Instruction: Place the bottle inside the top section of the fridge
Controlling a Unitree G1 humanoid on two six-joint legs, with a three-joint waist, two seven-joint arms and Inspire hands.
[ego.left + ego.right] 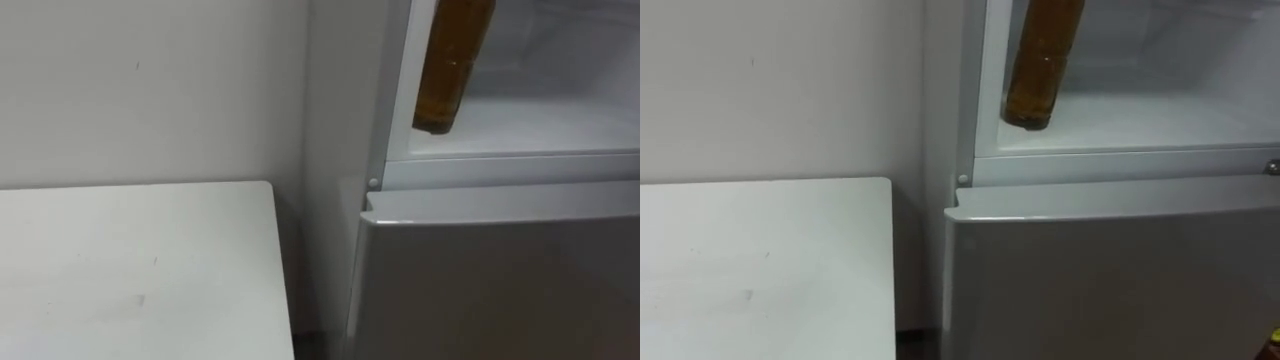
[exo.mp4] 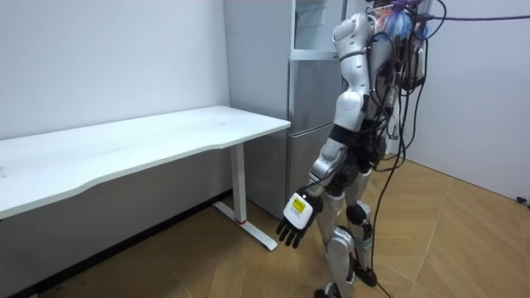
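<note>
Bottle [image 1: 448,70]: brown, long axis near upright, base down and leaning slightly toward frame right; its top is cut off by the upper edge.
Upper fridge compartment [image 1: 500,168]: open, white inside, bottle at its left front, upper right of frame.
Left robot hand [image 2: 296,217]: hangs low by the thigh, fingers straight and loose, empty.
Grip on bottle: cannot tell.
Bench [image 1: 130,270]: white, lower left.

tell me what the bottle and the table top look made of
Bottle: looks like amber-brown glass or plastic, translucent with a soft sheen; which is unclear. Table top: probably matte white laminate or painted board, flat, even, faintly scuffed.
</note>
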